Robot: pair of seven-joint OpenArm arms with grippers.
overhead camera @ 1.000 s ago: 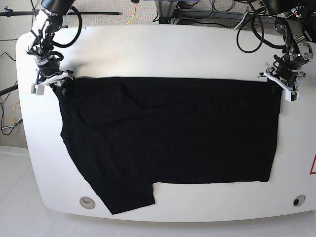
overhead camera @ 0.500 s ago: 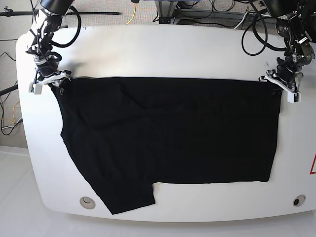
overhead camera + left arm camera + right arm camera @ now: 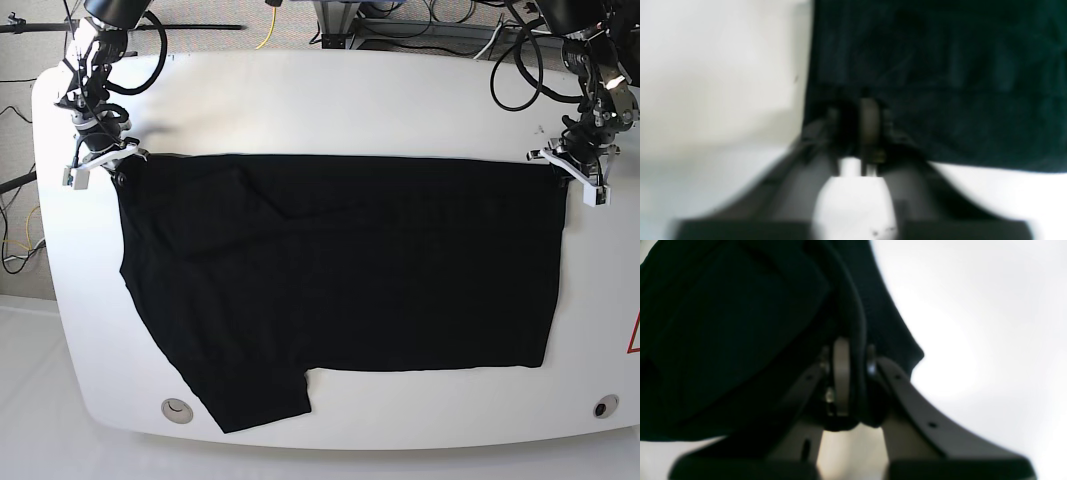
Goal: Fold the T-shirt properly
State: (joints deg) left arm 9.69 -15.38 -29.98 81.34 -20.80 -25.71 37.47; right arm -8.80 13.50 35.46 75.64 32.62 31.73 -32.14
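The large black short-sleeved cloth T-shirt (image 3: 340,280) lies spread flat on the white rounded table (image 3: 350,100), one sleeve hanging toward the near edge. The left gripper (image 3: 572,172) and right gripper (image 3: 105,160) are each pinched tight on a far corner. I'd say lift both corners evenly, keeping the far edge taut, then carry it forward.

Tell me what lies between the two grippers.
In the base view, only the T-shirt: its straight far edge runs from right gripper to left gripper.
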